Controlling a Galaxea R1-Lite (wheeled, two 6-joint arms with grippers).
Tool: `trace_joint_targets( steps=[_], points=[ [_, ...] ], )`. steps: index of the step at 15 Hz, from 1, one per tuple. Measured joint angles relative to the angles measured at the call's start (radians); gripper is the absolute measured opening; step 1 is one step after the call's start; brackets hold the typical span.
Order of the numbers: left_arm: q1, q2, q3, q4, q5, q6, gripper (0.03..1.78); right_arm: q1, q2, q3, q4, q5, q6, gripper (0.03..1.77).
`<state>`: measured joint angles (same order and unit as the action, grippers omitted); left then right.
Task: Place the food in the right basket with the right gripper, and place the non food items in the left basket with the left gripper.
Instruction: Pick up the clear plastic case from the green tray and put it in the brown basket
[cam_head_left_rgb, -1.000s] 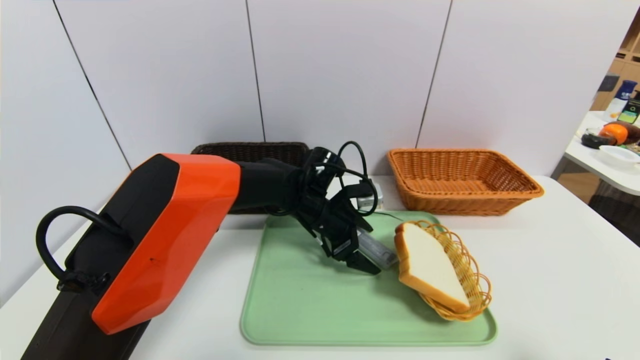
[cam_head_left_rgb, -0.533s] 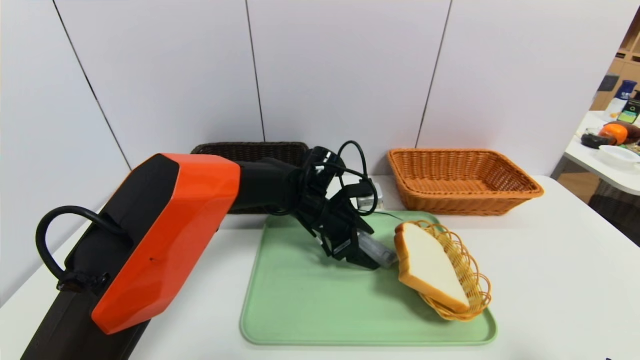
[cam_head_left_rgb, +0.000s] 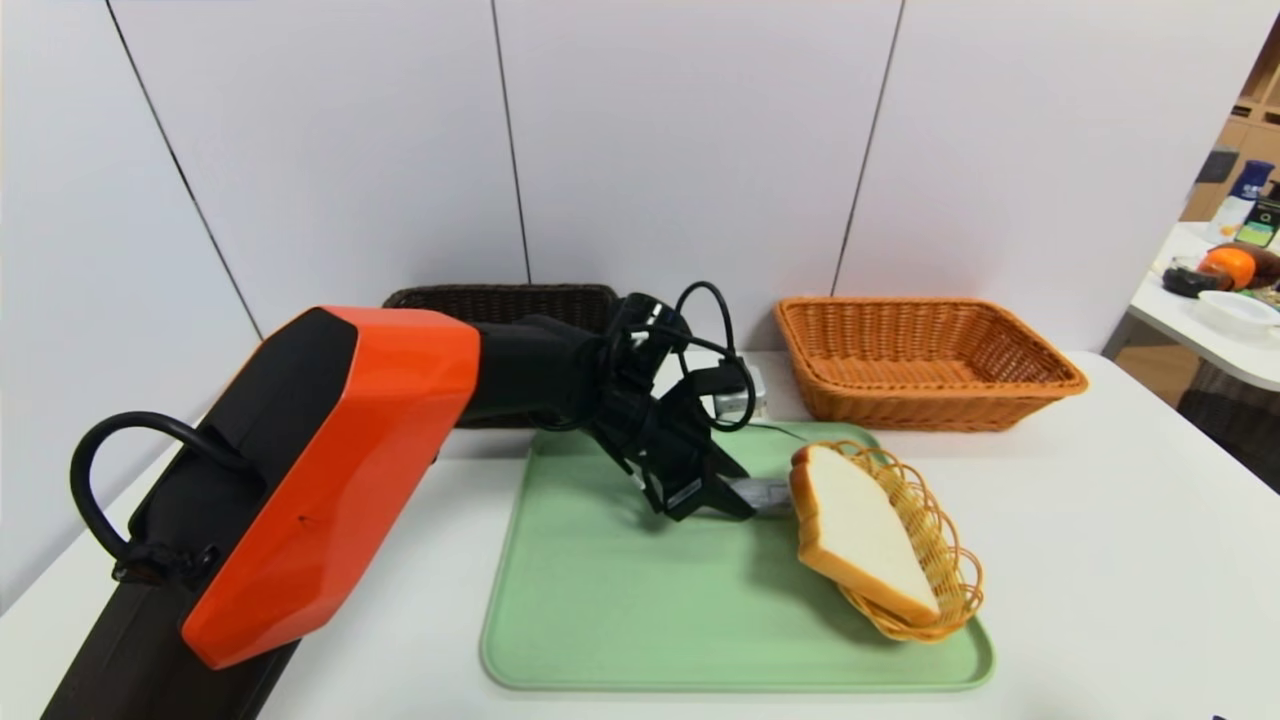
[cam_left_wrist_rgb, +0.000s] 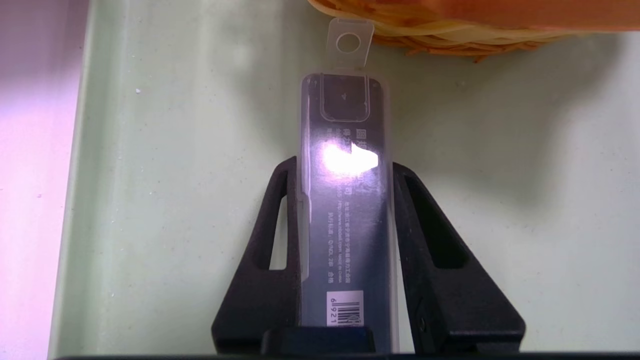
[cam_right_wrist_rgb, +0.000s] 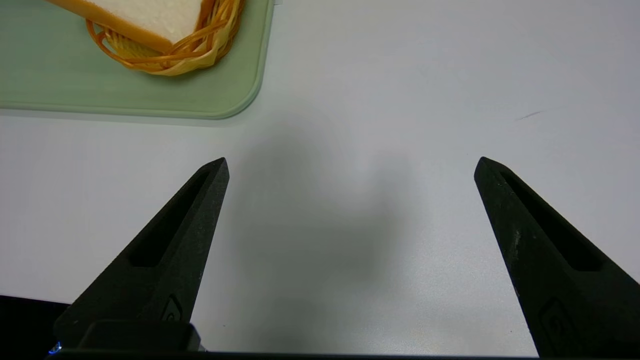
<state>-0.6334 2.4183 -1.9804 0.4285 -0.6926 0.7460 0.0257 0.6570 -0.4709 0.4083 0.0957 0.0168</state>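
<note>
Head view: the left pincer (cam_head_left_rgb: 735, 497) reaches over the green tray (cam_head_left_rgb: 600, 600) on the white table (cam_head_left_rgb: 1100, 560), its tips at the near end of the grey case (cam_head_left_rgb: 765, 494), which lies flat on the tray just beside the bread (cam_head_left_rgb: 860, 535). The bread leans tilted in a small yellow wicker dish (cam_head_left_rgb: 945, 560) at the tray's right side. Behind the tray stand the brown basket (cam_head_left_rgb: 500, 298) (mostly hidden by the arm) on the left and the orange basket (cam_head_left_rgb: 925, 360) on the right, well apart.

Left wrist view: the left pincer (cam_left_wrist_rgb: 345, 172) has its two jaws pressed against the long sides of the case (cam_left_wrist_rgb: 345, 215), pinching it. The case's clear tab end points toward the dish (cam_left_wrist_rgb: 450, 42), nearly touching it; its barcode end sits back between the jaws.

Right wrist view: the right pincer (cam_right_wrist_rgb: 350, 167) hangs over bare table (cam_right_wrist_rgb: 400, 75), jaws spread wide, holding nothing. The tray corner (cam_right_wrist_rgb: 225, 100) with dish (cam_right_wrist_rgb: 175, 55) and bread (cam_right_wrist_rgb: 155, 15) lies well apart from it.
</note>
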Motion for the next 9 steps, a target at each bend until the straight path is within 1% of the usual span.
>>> trace_joint_targets(
  steps=[5,9],
  points=[
    [0.012,-0.028,0.0,0.011,0.002,0.0,0.56,0.0,-0.003,0.0,0.0,0.0,0.0,1.7],
    [0.046,-0.086,0.001,0.09,0.0,0.006,0.56,0.0,-0.007,0.003,0.001,0.0,0.0,1.7]
  ],
)
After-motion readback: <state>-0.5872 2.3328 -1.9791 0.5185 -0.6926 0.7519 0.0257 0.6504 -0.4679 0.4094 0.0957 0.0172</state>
